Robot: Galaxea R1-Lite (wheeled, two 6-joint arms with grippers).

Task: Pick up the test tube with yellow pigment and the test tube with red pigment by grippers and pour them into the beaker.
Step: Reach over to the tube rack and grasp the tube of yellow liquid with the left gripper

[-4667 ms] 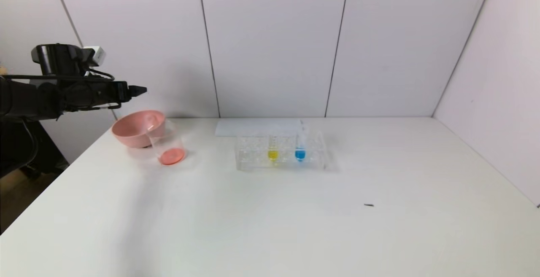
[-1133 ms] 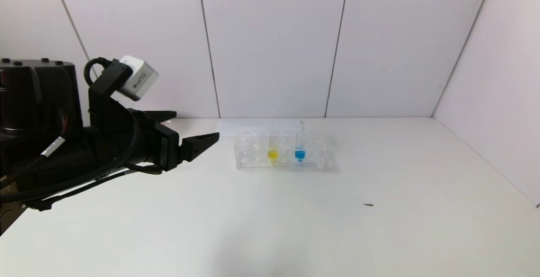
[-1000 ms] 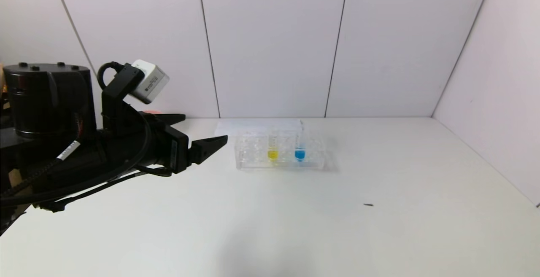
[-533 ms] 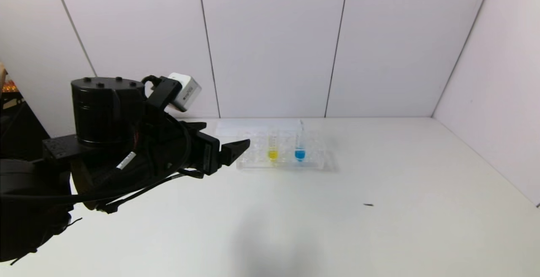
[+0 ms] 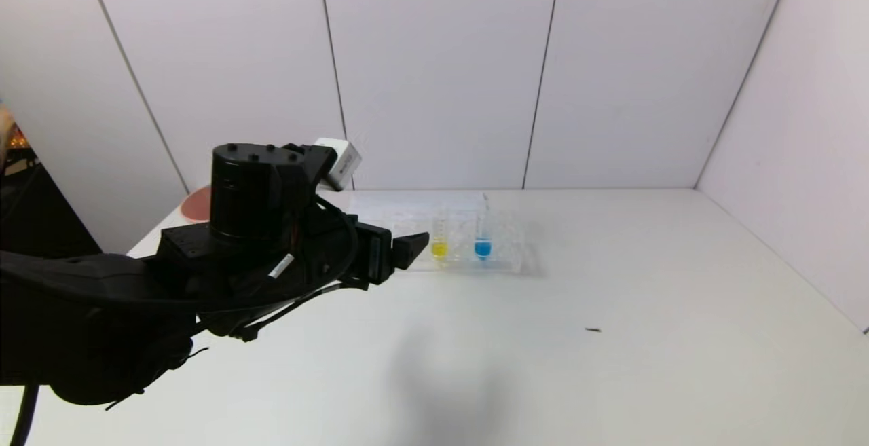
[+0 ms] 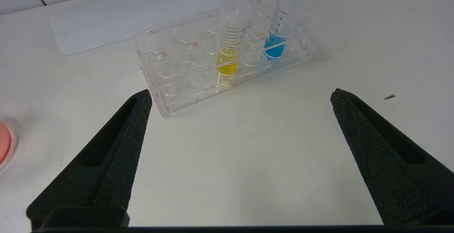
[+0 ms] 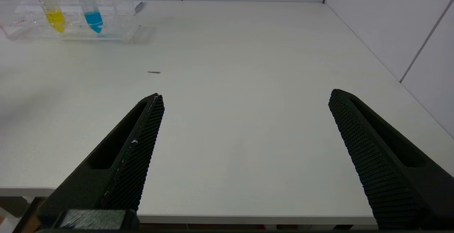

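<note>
advanced toward the rack, left pincer (image 6: 238,96) gapes wide, empty, yellow tube (image 6: 230,38) just ahead.

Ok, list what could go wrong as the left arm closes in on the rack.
1. The yellow tube and blue tube stand close together; the open left gripper could catch both.
2. The clear rack looks light; a finger might shove it.
3. In the head view the arm hides the beaker, so its position is unchecked.
</note>
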